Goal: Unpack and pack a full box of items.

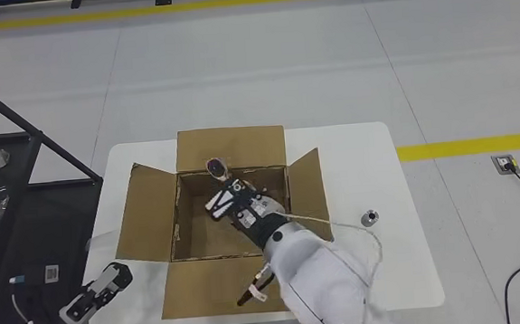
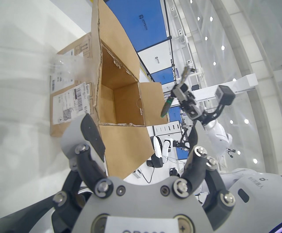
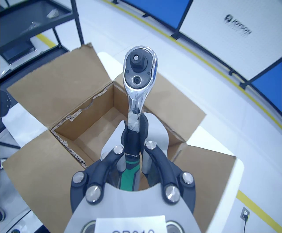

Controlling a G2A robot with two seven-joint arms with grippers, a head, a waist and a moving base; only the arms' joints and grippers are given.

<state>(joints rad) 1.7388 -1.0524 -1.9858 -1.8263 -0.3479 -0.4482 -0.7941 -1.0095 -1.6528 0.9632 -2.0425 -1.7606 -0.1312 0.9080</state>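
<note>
Chrome ratchet [image 3: 140,68] clamped in right claw [image 3: 133,130] above box [image 3: 55,81].

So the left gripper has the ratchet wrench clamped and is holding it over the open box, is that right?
Not quite. It is the right gripper, not the left, that is shut on the ratchet wrench over the open box; the right wrist view shows this. The left gripper is open and holds nothing.
</note>
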